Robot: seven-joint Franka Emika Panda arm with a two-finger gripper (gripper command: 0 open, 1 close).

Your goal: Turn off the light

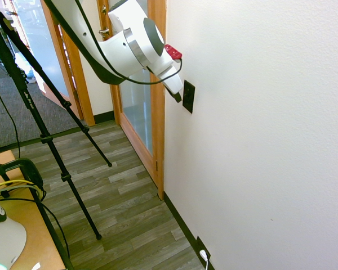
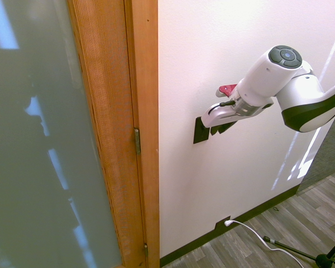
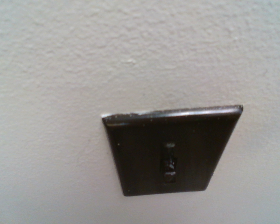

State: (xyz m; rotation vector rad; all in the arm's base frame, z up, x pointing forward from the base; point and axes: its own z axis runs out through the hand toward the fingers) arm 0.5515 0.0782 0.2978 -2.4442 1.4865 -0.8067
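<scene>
Just beside the switch (image 2: pixel 199 133), the claw (image 2: pixel 218 130) stands part open

Low on the white arm (image 2: pixel 293 92), the claw points down at a slant toward the wall (image 2: pixel 212 178), its two dark fingers close together with a narrow gap between them. Nothing shows in its hold. The second exterior view puts its tips right by the switch, overlapping the plate's edge in that view; whether they touch it, I cannot tell.

The switch is a black upright plate fixed to the pale, lightly textured wall, near the wooden door frame (image 2: pixel 148 134). The wrist view shows it close up and a little blurred, wider along one edge than along the opposite one, with a small toggle (image 3: pixel 169 170) set in a slot at its middle. Which way the toggle is set, I cannot tell. No lamp is in sight.

A red piece (image 2: pixel 228 90) sits on the arm just above the claw. Beyond the frame is a frosted glass door panel (image 2: pixel 39 139), streaked with bluish light. Well below the switch, a black outlet (image 2: pixel 222 224) sits in the dark baseboard (image 2: pixel 257 211), with a white plug (image 2: pixel 228 223) in it and a white cord (image 2: pixel 262 239) running over the grey wood-look floor (image 2: pixel 318 201).
</scene>
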